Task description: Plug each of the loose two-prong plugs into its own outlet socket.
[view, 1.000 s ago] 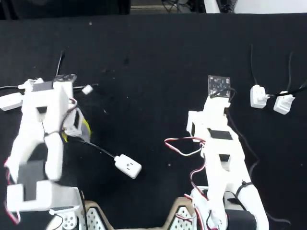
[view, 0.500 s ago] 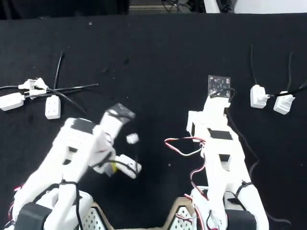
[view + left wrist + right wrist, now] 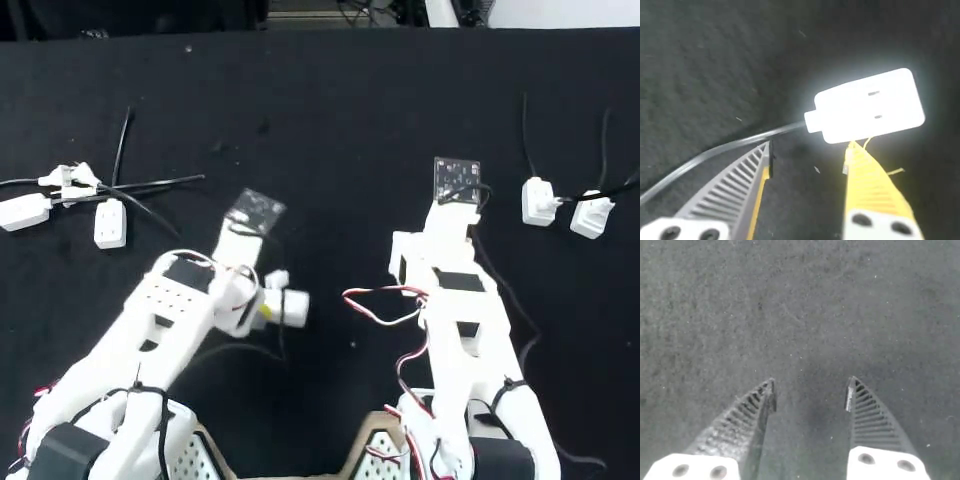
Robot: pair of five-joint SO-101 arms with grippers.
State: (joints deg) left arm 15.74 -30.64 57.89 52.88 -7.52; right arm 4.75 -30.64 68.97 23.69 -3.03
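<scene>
The left tool (image 3: 809, 152) stands spread, gripping nothing; the outlet socket (image 3: 867, 106) lies just beyond its tips. The right tool (image 3: 810, 389) is spread, empty, above the surface (image 3: 790, 300).

Bare mat (image 3: 330, 130) spreads wide mid-table; crossed cables (image 3: 160, 183) (sockets (image 3: 110, 222) among them) crowd the left edge.

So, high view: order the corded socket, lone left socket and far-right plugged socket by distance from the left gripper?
1. Corded socket, right at the left gripper.
2. Lone socket, upper left.
3. Plugged socket, far right edge.
</scene>
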